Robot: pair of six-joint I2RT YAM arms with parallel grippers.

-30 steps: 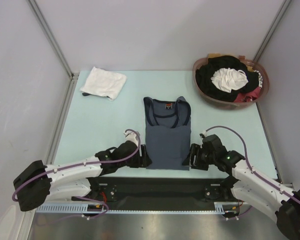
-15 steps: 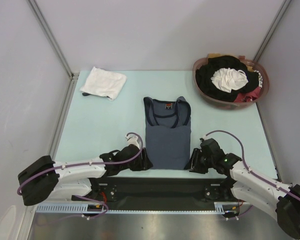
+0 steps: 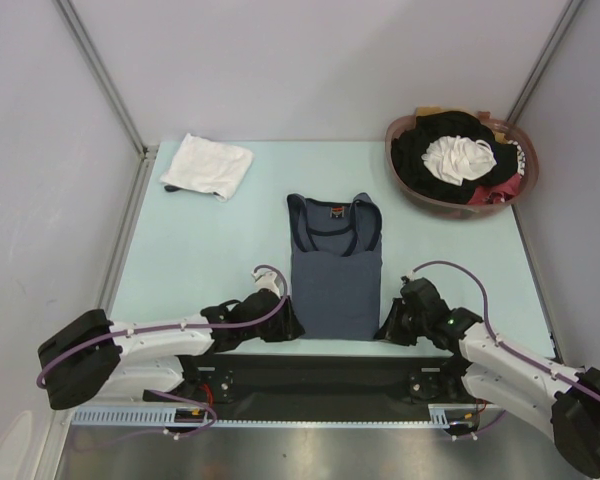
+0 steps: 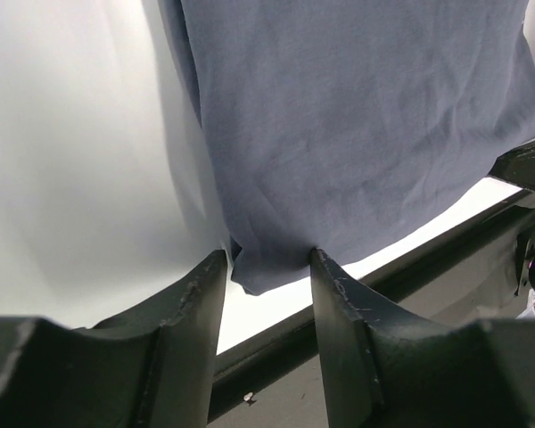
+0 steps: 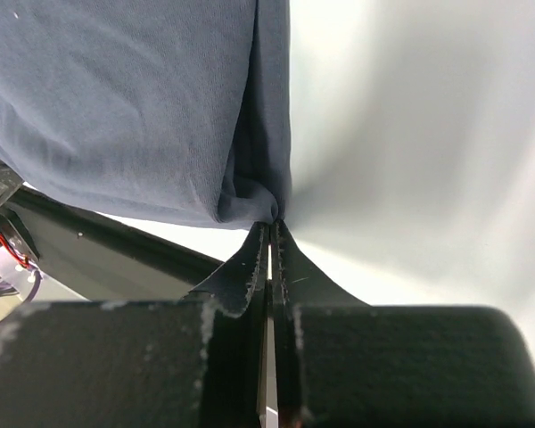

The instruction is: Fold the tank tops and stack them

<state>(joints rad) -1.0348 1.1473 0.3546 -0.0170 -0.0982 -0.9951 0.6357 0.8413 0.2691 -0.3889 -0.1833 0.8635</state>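
Tank top: plain slate grey-blue, darker navy trim at neck and straps. Label at neck: orange-red.
White top: plain white, dark bit at near-left edge.
Table: pale mint.
Basket: translucent pinkish-brown.
Clothes in it: black, white, red, scrap of mustard, striped piece at right.
Arms: white shells, black joints.
Cables: purple.
Left gripper, right gripper: matt black, finger edges scuffed pale grey.
Walls: pale grey-lilac.
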